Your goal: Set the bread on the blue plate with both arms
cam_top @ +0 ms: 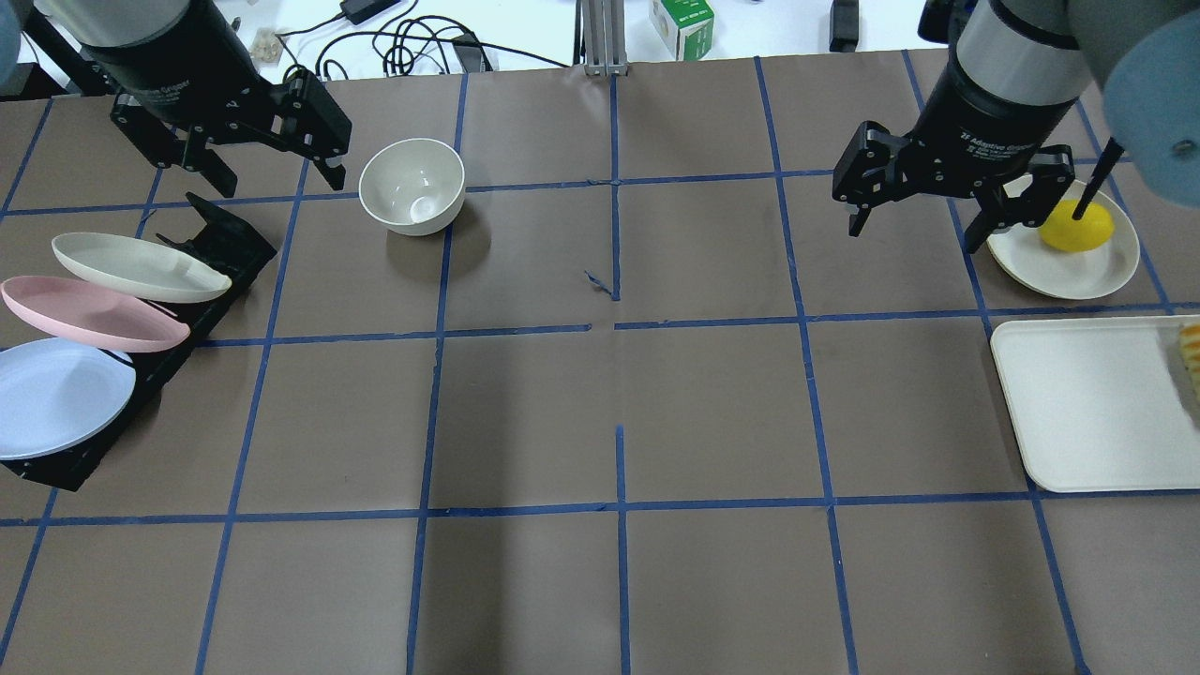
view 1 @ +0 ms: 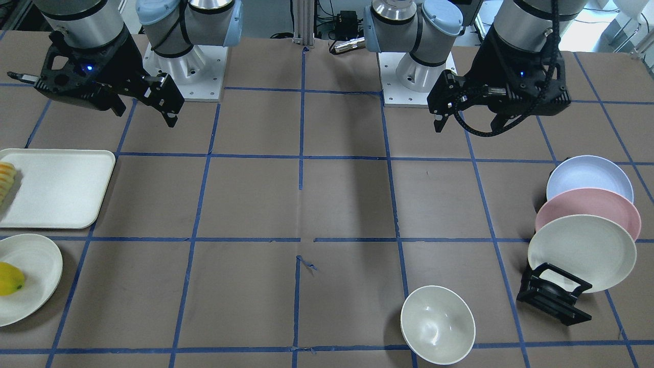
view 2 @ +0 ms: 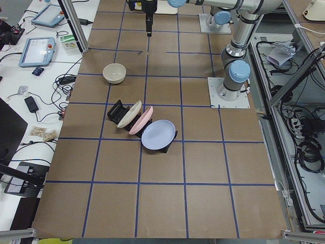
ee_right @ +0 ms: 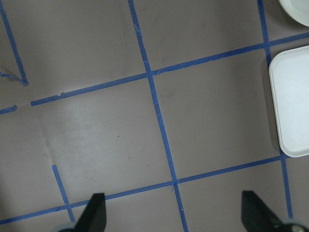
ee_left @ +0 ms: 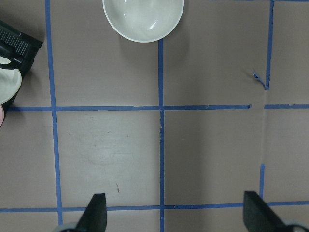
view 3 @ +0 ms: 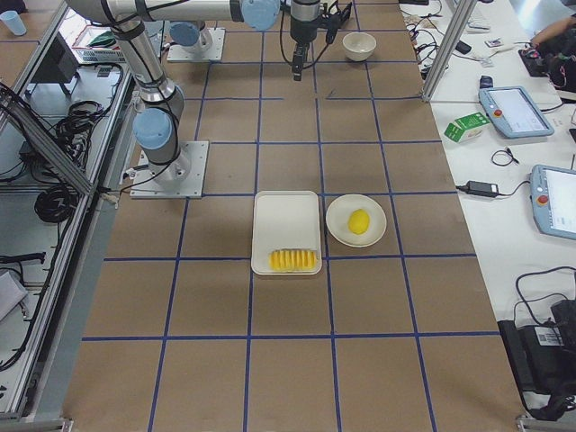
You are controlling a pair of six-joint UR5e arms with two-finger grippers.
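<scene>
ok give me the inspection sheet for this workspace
surface: brown paper-covered table with blue tape grid; tape torn near centre.
job's things: ridged cream-and-orange bread loaf on white rectangular tray; round pale blue plate leaning in black rack with pink plate and cream plate.
clutter: white bowl; yellow fruit on off-white dish.
grippers: left gripper and right gripper open, empty, above the table.
cables: black cable looped beside left gripper.
surroundings: grey tablet-like controller and green carton on side bench.
</scene>
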